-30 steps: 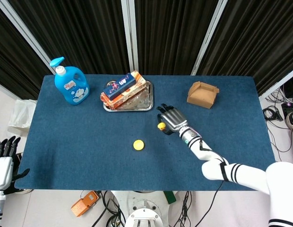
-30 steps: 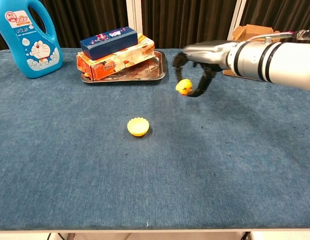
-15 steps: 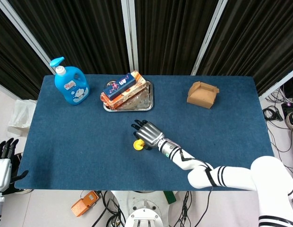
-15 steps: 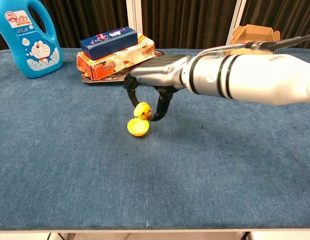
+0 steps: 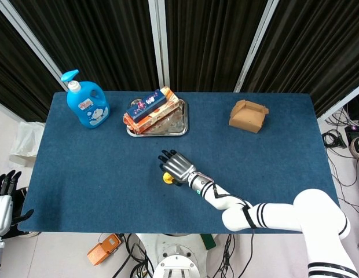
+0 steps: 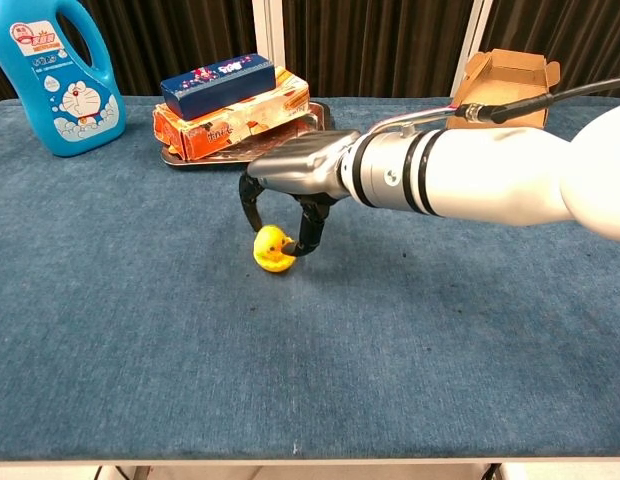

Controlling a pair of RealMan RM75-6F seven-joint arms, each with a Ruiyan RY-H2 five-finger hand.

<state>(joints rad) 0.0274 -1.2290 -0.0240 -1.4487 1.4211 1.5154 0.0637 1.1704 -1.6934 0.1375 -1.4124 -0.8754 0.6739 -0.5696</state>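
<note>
- Off the table's near left corner, the left hand (image 5: 4, 200) is held above the table's height with its fingers apart and nothing in them; it has sat there through all the frames.
- Near the middle of the table (image 6: 140, 350), a little toward the near edge, the right hand (image 6: 290, 190) reaches palm-down over the duck (image 6: 271, 245), fingers curved down either side of it.
- The duck now sits in the yellow cup (image 6: 274, 263). Half a second ago it hung just above the cup; a second ago it was carried in the air well to the right, near the tray's right end.
- A fingertip (image 6: 306, 243) touches the duck's right side, so the hand appears to be pinching it yet; whether the grip has slackened cannot be told.
- Judged from this, the placing looks all but done, with the letting go and lifting away left.
- In the head view the hand (image 5: 177, 166) covers only the right edge of the cup (image 5: 167, 178), which has not shifted.
- Toward the far edge, the tray (image 6: 315, 135) holds an orange box (image 6: 225, 125) with a blue box (image 6: 215, 85) on top, unmoved.
- At the far left corner stands the blue bottle (image 6: 50, 75); toward the far right lies the open carton (image 6: 510, 72). Both are as before.
</note>
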